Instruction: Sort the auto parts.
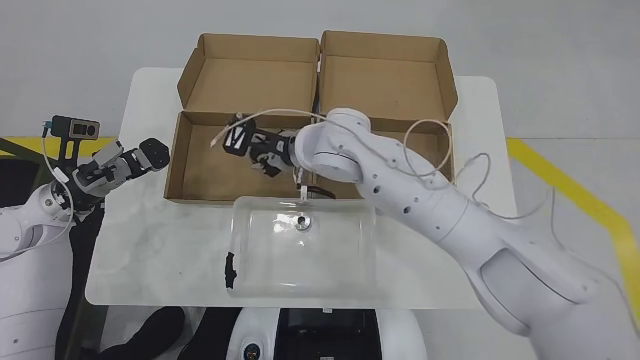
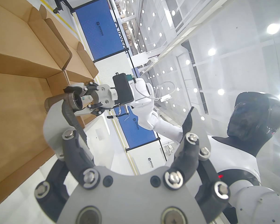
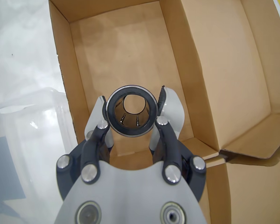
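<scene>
My right gripper (image 3: 133,97) is shut on a dark cylindrical bearing (image 3: 132,110) with a hollow bore, held over the floor of the left cardboard box (image 3: 121,47). In the top view that gripper (image 1: 240,141) hangs above the left box (image 1: 200,175). The left wrist view shows the same bearing (image 2: 75,99) farther off in the right gripper. My left gripper (image 2: 128,108) is open with nothing between its fingers. It sits high over the table's left side (image 1: 150,154), left of the box's outer wall.
A second cardboard box (image 1: 390,85) adjoins the first on the right, both with lids folded back. A clear plastic bin (image 1: 300,260) stands at the table's front with a small metal part (image 1: 300,222) in it and a black piece (image 1: 230,268) at its left edge.
</scene>
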Controlling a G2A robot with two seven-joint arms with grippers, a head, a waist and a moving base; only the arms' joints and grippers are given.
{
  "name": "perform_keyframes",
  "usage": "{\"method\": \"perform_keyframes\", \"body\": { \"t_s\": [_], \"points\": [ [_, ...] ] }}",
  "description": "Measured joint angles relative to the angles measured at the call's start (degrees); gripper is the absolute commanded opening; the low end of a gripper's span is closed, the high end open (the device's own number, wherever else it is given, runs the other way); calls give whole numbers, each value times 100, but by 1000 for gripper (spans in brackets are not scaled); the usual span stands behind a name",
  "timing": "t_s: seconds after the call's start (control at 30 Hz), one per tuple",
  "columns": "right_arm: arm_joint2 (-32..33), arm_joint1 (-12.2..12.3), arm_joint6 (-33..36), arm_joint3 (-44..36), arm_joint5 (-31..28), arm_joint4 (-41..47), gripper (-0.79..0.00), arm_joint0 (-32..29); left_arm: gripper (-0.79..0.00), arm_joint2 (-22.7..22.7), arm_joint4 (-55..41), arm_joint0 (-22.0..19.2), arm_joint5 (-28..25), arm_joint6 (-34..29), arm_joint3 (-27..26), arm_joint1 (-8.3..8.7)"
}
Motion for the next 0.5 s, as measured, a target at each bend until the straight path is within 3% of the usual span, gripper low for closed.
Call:
{"method": "perform_keyframes", "body": {
  "t_s": [0.5],
  "points": [
    [-90, -388, -451, 1018, -188, -31, -785, 25, 0, 0, 0, 0, 0, 0, 0, 0]
  ]
}}
